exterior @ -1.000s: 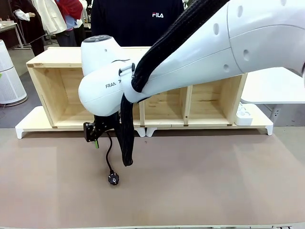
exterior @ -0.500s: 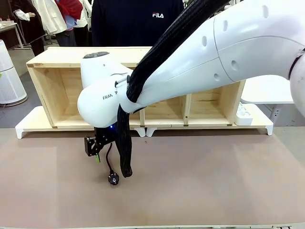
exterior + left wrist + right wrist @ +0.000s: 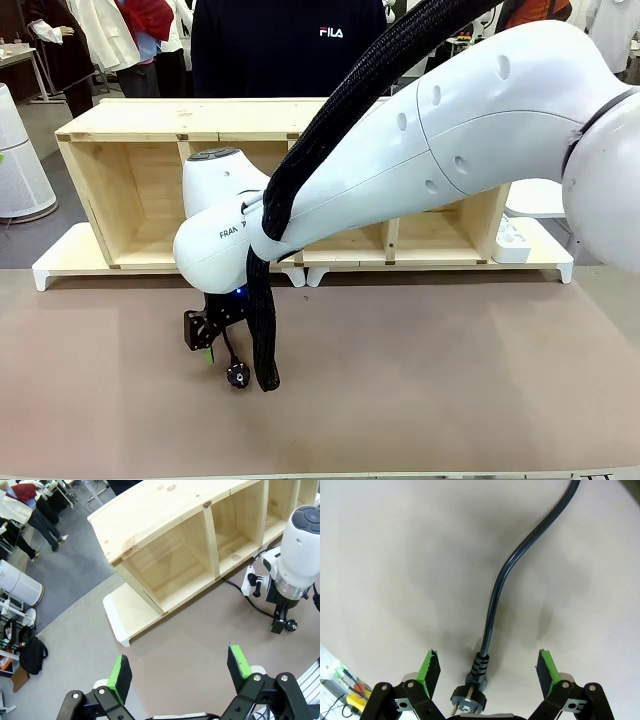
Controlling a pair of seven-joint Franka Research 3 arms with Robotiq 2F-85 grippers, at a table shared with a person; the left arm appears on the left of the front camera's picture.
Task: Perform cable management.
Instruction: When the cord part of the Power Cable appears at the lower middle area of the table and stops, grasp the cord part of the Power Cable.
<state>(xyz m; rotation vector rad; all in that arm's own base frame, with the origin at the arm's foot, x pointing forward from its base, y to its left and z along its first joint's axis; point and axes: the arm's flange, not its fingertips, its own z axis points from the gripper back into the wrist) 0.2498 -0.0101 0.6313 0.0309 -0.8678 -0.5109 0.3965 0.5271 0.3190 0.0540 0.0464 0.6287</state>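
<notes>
Nearest to us, our right gripper (image 3: 488,655) hangs low over the brown table (image 3: 450,380), its green pads spread wide apart and clamped on nothing. The round black plug (image 3: 469,696) lies flat on the tabletop in the gap between the two fingers, close to the palm, and as far as we can see neither pad touches it. Our left gripper (image 3: 179,662) is held high above the table's left part, its fingers likewise apart and empty. From the plug, the cable (image 3: 495,600) runs away across the surface in a soft S-curve, and from our left wrist we see it reaching the foot of the wooden shelf (image 3: 140,120). That shelf lies on its side along the far edge, its open compartments facing us, resting on a white base (image 3: 60,262). Behind it stands a person (image 3: 290,45) in a dark top.
</notes>
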